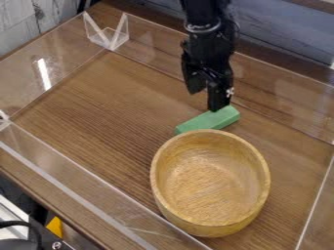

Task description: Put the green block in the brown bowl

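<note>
Brown bowl [210,182] without green block [209,120]

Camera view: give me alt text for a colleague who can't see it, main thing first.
A black gripper hangs open, pointing down just above the far end of the green block, not holding it. The block lies flat on the wooden table, just beyond the empty brown bowl, with clear plastic walls around the workspace.

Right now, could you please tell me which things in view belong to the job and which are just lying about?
Belongs to the job:
- green block, flat on the wooden table, beside the bowl
- brown bowl, nothing in it
- gripper, fingers open, just above the block

Just lying about:
- clear plastic stand in the far corner
- clear walls around the table
</note>
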Action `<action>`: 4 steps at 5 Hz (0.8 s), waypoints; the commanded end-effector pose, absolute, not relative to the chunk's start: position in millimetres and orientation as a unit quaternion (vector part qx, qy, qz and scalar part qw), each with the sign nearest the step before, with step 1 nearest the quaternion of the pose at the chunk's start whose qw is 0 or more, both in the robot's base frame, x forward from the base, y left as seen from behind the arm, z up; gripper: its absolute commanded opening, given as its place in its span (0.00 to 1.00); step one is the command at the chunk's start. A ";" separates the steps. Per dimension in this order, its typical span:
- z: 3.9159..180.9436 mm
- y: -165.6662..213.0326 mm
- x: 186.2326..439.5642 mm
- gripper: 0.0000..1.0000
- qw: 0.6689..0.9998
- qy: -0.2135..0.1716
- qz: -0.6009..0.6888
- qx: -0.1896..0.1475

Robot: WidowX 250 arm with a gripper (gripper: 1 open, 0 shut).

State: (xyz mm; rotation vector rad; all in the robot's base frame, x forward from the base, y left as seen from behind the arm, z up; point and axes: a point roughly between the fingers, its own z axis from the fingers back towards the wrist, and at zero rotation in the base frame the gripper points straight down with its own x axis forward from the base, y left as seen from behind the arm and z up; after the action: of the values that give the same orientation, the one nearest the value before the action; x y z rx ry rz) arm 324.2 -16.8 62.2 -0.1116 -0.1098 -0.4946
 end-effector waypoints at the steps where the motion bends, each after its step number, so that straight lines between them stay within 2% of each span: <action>1: 68.5 -19.7 325.1 1.00 0.968 -0.080 -0.236 -0.037; 4: 75.0 -27.0 334.4 1.00 0.973 -0.072 -0.218 -0.031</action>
State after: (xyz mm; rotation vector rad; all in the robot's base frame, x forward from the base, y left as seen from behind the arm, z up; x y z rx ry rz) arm 325.8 -25.6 60.9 -0.0745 -0.0933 -0.4314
